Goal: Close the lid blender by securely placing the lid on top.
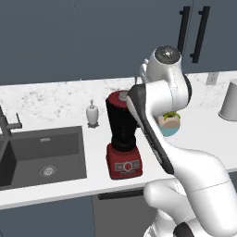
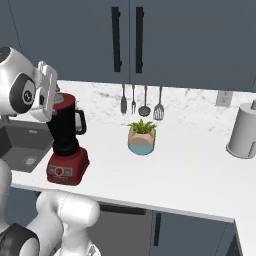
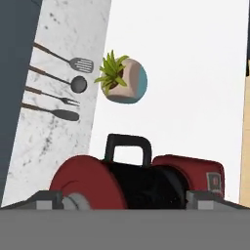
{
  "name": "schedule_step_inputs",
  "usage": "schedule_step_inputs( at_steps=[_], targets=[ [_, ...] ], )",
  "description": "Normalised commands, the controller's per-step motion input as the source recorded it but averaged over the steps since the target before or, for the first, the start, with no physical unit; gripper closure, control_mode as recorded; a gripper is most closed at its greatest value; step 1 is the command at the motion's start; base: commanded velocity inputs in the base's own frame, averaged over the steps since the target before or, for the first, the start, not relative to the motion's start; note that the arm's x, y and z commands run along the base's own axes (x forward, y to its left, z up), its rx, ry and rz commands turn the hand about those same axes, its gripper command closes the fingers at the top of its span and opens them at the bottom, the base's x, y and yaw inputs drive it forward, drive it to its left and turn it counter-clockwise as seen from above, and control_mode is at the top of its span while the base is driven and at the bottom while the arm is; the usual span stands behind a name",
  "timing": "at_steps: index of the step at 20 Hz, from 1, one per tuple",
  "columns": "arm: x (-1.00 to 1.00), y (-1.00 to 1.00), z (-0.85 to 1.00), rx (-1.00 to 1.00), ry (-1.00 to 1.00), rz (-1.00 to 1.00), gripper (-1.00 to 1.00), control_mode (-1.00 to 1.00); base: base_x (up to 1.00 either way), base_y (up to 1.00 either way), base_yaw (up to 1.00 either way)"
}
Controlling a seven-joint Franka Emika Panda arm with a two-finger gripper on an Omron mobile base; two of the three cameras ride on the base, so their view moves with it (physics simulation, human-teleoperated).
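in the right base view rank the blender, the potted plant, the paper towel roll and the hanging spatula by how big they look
Largest to smallest, as they look in that view:
1. the blender
2. the paper towel roll, cut off by the picture's right edge, so its place is unsure
3. the potted plant
4. the spatula, hanging on the backsplash

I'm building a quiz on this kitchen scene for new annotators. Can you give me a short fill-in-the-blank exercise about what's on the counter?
1. The lid sitting on the blender jar is ____ in colour.
2. The small white soap bottle stands between the blender and the ____.
3. The number of utensils hanging on the wall behind the potted plant is ____.
4. The blender's square base carries a control panel that is ____ in colour.

Missing words: red; sink; four; grey
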Motion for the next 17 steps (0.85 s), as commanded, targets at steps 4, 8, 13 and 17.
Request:
schedule_step_inputs(
  at_steps=[4,8,13,17],
  targets=[
    [0.0,-0.98,0.0,0.02,-0.06,0.0,-1.0,-1.0,0.0,0.0,0.0],
    [0.03,-0.73,-0.02,0.01,-0.03,0.0,-1.0,-1.0,0.0,0.0,0.0],
    [0.0,-0.05,0.0,0.0,0.0,0.0,-1.0,-1.0,0.0,0.0,0.0],
    [0.0,-0.14,-0.11,0.0,0.0,0.0,-1.0,-1.0,0.0,0.0,0.0]
  ],
)
